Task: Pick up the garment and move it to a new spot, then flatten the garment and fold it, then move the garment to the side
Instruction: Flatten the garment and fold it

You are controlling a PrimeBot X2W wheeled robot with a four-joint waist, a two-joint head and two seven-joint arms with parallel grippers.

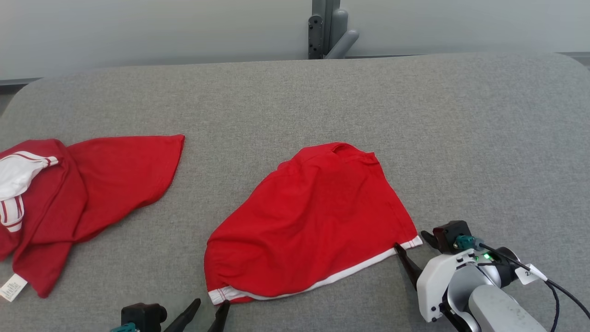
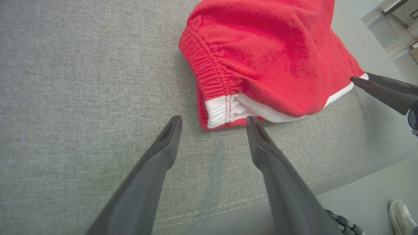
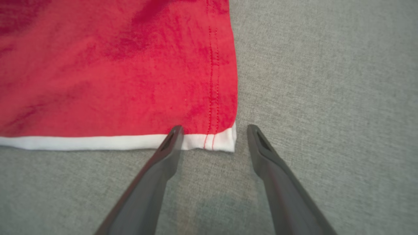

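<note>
I am looking at the red garment lying near the middle of the grey padded table. It is spread loosely but rumpled, with no fold in it that I can see. I am holding nothing. The left gripper is sitting with fingers spread wide at the garment's near-left corner, one fingertip touching the white hem by the gathered waistband. The right gripper is standing just as wide at the garment's near-right corner, straddling the hem's end.

I am judging this as the flattening stage, with folding and moving aside both left to do. Whether the relocation is done I cannot tell.

Well to the garment's left, a second red piece is lying crumpled. Beyond the garment, past the table's far edge, a grey post is standing against a pale wall. The left wrist view is showing someone's pale shoe on the floor.
</note>
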